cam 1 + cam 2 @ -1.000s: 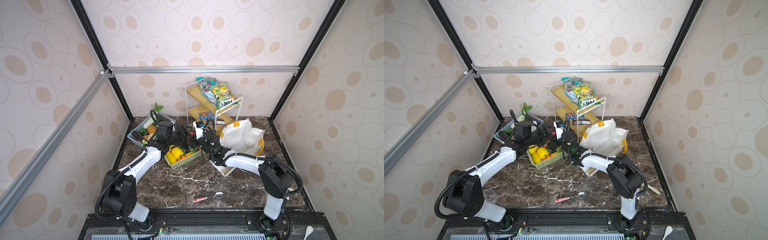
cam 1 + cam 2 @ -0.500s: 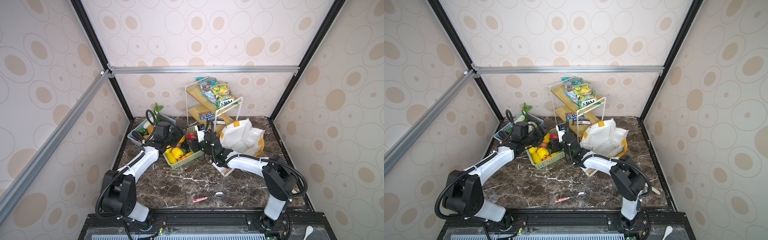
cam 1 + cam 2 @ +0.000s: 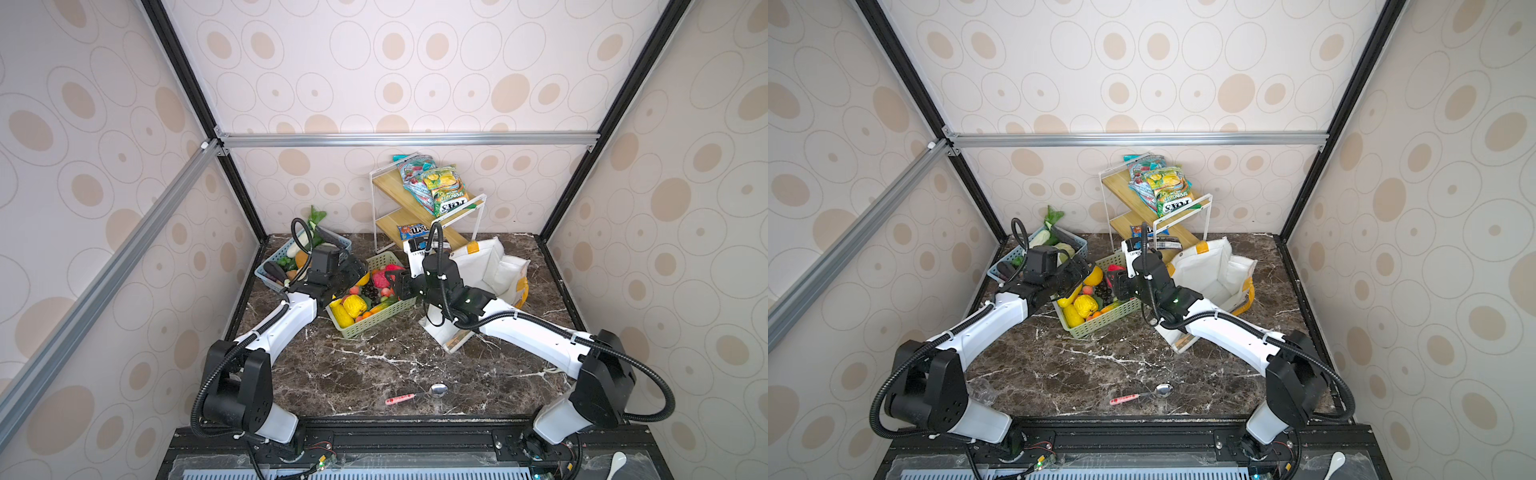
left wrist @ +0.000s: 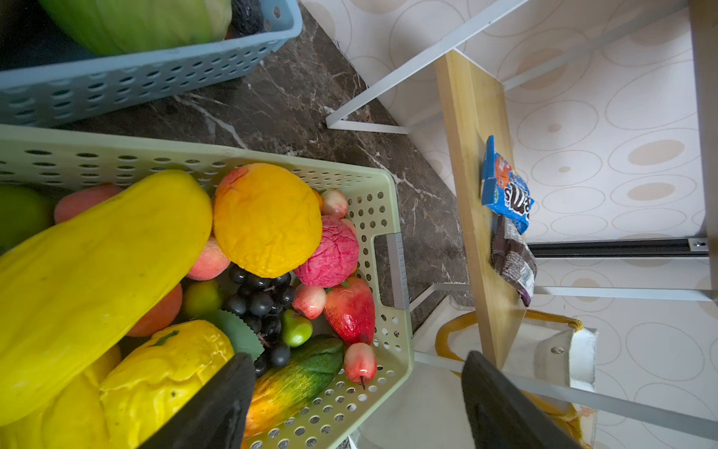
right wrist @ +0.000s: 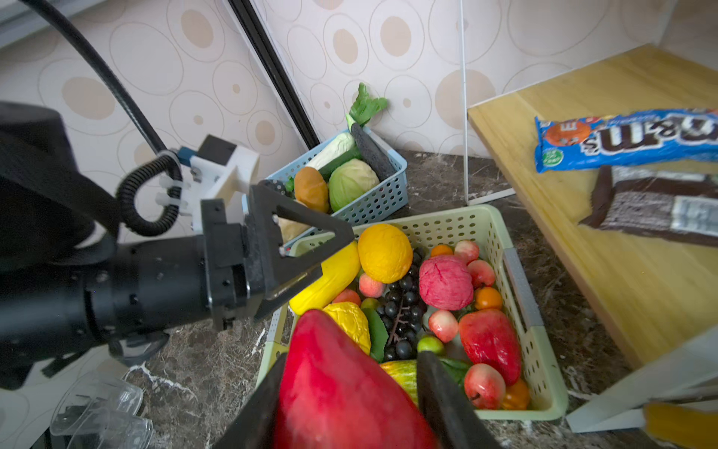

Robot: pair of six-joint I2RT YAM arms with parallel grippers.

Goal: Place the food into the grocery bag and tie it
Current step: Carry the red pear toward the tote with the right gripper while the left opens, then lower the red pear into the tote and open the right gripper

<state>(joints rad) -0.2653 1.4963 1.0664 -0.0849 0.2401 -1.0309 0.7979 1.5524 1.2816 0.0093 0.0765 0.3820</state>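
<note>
1. The pale green slotted plastic basket (image 3: 374, 323) sits on the dark marble tabletop (image 3: 374, 365). It is heaped with toy food, including a dark grape bunch (image 4: 259, 301), a long yellow fruit (image 4: 97, 272) and a wrinkled orange ball (image 4: 268, 219).
2. The left gripper (image 4: 355, 359) hangs over the green basket. Its fingers (image 4: 217, 408) are spread wide, with nothing between them.
3. The right gripper (image 5: 353, 355) hovers over the side of the green basket nearest the bag. Its fingers (image 5: 447, 396) press on either side of a smooth red toy fruit (image 5: 342, 388), held above the pile.
4. The grocery bag (image 3: 490, 266), a white soft fabric tote with yellow-orange straps, lies just beside the green basket on the right arm's side, partly under that arm. Whether any food is inside cannot be told.
5. A light blue slotted plastic basket (image 5: 373, 210) stands just beside the green basket on the left arm's side, toward the back wall. The blue basket holds a round light-green cabbage (image 5: 351, 182) and an orange-brown oval piece (image 5: 311, 188).
6. A white-framed wooden shelf rack (image 3: 388, 186) stands behind the green basket and carries snack packets.
7. A pink-handled metal spoon (image 3: 415, 395) lies well in front of the green basket.
</note>
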